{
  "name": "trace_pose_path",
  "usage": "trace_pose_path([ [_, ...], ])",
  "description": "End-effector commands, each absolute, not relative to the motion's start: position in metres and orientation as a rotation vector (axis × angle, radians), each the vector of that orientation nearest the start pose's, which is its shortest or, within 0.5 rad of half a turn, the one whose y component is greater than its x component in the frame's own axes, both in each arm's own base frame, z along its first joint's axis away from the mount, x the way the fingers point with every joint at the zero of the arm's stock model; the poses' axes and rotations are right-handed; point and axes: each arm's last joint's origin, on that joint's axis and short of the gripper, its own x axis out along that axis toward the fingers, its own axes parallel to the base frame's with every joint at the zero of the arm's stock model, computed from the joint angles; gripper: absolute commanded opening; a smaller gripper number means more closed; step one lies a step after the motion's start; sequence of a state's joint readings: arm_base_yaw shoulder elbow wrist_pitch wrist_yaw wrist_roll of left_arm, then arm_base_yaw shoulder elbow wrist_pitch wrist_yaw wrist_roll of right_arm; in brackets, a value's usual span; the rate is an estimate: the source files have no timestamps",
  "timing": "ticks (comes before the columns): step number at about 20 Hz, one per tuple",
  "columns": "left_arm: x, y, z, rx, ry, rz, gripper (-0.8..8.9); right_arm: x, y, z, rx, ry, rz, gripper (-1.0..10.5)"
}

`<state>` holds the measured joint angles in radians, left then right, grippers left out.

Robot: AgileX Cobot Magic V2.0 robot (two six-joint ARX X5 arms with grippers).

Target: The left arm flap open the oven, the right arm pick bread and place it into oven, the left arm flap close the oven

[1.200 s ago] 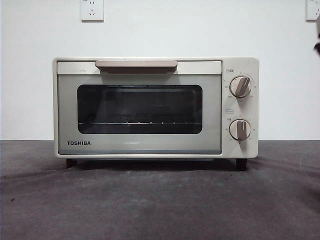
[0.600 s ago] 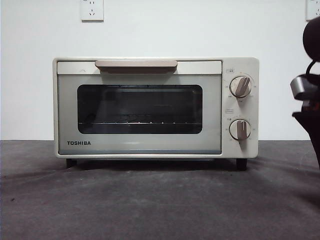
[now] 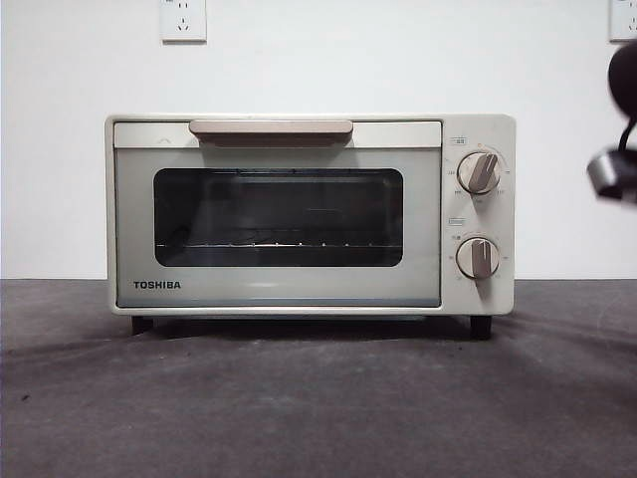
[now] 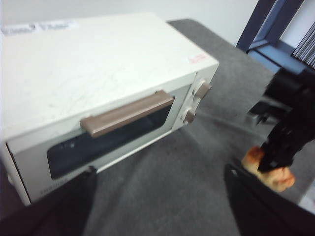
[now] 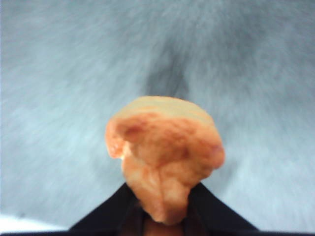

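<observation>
Left hand (image 4: 157,206): jaws spread wide apart, nothing between them, hovering above the counter (image 3: 299,398) in front of the oven (image 3: 310,214) and looking down on its top and door. Oven sits at the middle of the counter, door shut, bar handle (image 3: 271,128) along the door's upper edge, wire rack visible through the dark window, two dials (image 3: 479,215) on the panel to the right of the door. Door is not yet opened, so the first step appears still pending even though the bread is already gripped. Right hand (image 5: 165,216): jaws clamped on the bread (image 5: 165,152), gripping its lower end; seen from the left wrist camera, this hand holds the bread off to the oven's dial side, well apart from the door and down at the counter. In the front view only a dark arm part with a grey fitting (image 3: 617,174) shows at the right edge; bread not visible there. Handling judgement: bread looks light, soft and lumpy, likely to compress or tear under a hard squeeze; a hold across its thicker middle would be steadier than the narrow end now pinched. Handle looks rigid, best hooked at its centre from above; the door should swing down on a bottom hinge, so the space in front must stay free.
</observation>
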<state>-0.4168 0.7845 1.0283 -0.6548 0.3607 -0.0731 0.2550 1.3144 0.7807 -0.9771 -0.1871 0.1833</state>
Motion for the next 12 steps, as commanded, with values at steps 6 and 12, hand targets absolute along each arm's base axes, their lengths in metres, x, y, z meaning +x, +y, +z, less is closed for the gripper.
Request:
trace_pose_path([
  [6,0.179,-0.093,0.372,-0.039,0.606,-0.745,0.14,0.138,0.044,0.266,0.142,1.164,0.35,0.5],
  [12,0.233,-0.123,0.364,0.058,0.692,-0.78,0.16,0.082,0.031,0.298,0.217,0.861,0.471,0.5],
])
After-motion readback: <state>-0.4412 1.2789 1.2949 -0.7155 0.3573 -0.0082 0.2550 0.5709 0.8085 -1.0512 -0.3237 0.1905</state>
